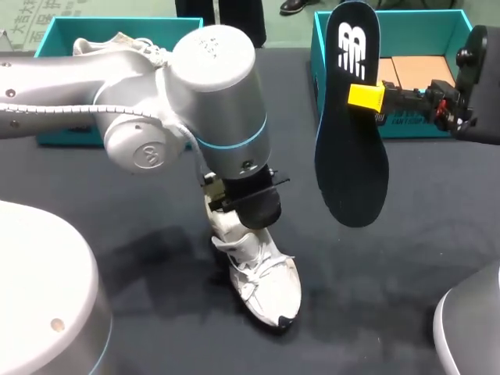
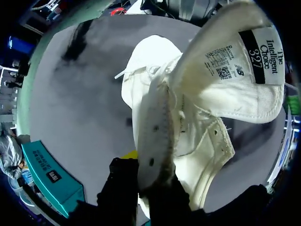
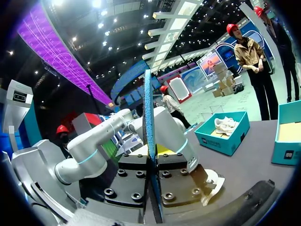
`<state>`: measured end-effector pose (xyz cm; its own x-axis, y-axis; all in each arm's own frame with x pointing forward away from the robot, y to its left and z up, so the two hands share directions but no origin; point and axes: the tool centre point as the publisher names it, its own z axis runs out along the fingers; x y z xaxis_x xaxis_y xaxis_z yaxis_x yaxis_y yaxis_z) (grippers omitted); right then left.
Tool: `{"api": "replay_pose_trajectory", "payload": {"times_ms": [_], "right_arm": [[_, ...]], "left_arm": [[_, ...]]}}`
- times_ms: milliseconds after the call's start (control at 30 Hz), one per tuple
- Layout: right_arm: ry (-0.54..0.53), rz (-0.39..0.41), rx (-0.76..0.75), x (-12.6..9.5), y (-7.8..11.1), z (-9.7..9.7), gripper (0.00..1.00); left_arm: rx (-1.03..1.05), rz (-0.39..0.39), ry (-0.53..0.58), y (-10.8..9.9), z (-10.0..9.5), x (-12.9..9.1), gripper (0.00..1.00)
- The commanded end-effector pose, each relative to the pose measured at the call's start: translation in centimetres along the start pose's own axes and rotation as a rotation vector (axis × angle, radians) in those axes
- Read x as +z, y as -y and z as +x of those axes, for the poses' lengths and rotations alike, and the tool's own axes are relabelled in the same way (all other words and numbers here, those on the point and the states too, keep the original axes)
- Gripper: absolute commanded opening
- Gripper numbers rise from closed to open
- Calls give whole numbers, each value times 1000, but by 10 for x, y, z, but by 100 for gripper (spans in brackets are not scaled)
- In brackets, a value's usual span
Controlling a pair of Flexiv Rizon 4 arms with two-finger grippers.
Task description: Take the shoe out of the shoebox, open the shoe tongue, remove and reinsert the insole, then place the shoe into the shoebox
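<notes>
Left pincer (image 1: 246, 205) is down on the shoe (image 1: 264, 275), near the middle of the tabletop (image 1: 391, 297). It is clamped on the shoe's side wall at the opening. My left wrist view shows that wall pinched between both fingers.

Shoe: white, sole on the tabletop, toe toward me. Tongue (image 2: 235, 70) is folded up and back with its label side showing, so the opening is exposed.

Right pincer (image 1: 361, 98) is in the air, right of the shoe, closed on the insole (image 1: 351, 156). Insole: dark, hanging upright, gripped in its upper half, clear of the tabletop and apart from the shoe. In the right wrist view it stands edge-on between the 2 fingers.

2 teal boxes sit at the far edge. Left box (image 1: 47, 35) holds a 2nd shoe (image 1: 117, 43), also white. Right box (image 1: 422, 31) is open, behind the insole, with brown card inside.
</notes>
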<state>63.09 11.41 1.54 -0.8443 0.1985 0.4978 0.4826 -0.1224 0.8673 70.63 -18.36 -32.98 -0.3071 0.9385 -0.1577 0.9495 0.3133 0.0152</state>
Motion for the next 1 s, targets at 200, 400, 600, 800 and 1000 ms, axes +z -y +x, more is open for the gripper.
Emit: {"api": "replay_pose_trajectory", "payload": {"times_ms": [200, 400, 600, 800, 1000], "right_arm": [[44, -11, 1, -4, 7, 10, 0], [44, -11, 1, -4, 7, 10, 0], [44, -11, 1, -4, 7, 10, 0], [44, -11, 1, -4, 7, 10, 0], [44, -11, 1, -4, 7, 10, 0]], "left_arm": [[203, 54, -4, 3, 1, -1, 0], [225, 55, -12, 4, 2, 6, 0], [274, 81, -23, 5, 2, 18, 0], [276, 96, -47, 5, -1, 31, 0], [262, 117, -67, 0, -4, 45, 0]]}}
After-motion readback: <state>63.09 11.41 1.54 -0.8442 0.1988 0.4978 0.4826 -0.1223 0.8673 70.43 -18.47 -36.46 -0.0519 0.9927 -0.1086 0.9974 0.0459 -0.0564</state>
